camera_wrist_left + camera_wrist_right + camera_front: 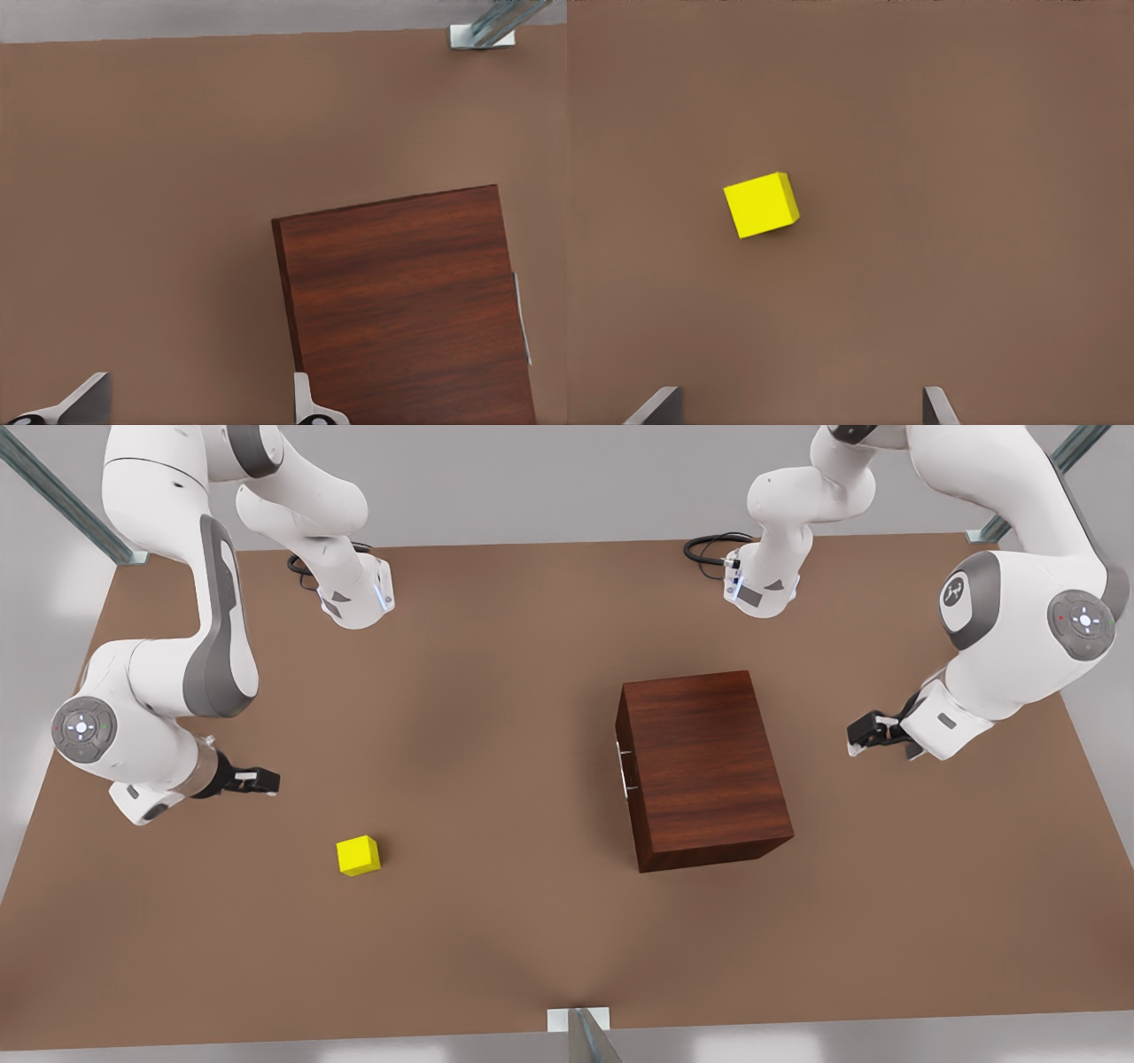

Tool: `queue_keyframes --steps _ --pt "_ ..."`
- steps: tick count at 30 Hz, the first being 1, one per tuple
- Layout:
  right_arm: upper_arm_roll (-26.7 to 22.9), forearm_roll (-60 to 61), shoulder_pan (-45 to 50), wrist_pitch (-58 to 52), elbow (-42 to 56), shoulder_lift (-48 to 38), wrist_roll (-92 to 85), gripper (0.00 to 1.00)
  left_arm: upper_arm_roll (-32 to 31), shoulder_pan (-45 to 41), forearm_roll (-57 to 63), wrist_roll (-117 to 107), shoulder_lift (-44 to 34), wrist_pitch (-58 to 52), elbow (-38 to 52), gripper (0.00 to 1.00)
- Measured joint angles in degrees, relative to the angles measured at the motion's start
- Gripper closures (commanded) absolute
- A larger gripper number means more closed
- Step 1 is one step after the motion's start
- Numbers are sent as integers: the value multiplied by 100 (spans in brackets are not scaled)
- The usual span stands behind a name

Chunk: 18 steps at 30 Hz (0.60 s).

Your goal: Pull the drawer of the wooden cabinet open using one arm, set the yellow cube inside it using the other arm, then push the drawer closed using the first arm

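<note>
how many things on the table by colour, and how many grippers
yellow: 1, the cube
dark reddish-brown: 1, the cabinet with its drawer shut
grippers: 2, left gripper beside the cabinet, right gripper near the cube, both open and empty
total: 4

Counts on the worktop (496,939)

Sitting there are one wooden cabinet (704,766) with one drawer (623,766), one yellow cube (358,856), and two arms standing over them.
</note>
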Motion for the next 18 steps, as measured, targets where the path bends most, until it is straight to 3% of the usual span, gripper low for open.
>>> queue_keyframes --steps 4,8,11,18 --pt "11 -6 2 56 30 45 28 0 -22 -302 41 -12 22 22 15 0" --pt "12 -1 19 85 34 53 70 0 -25 -1522 204 -288 212 -113 25 0" --pt "14 10 192 96 85 53 294 0 -30 -2506 286 -808 799 -138 431 0" --pt "36 247 515 165 121 219 1965 0 -28 -3599 862 -2287 1717 341 747 0"
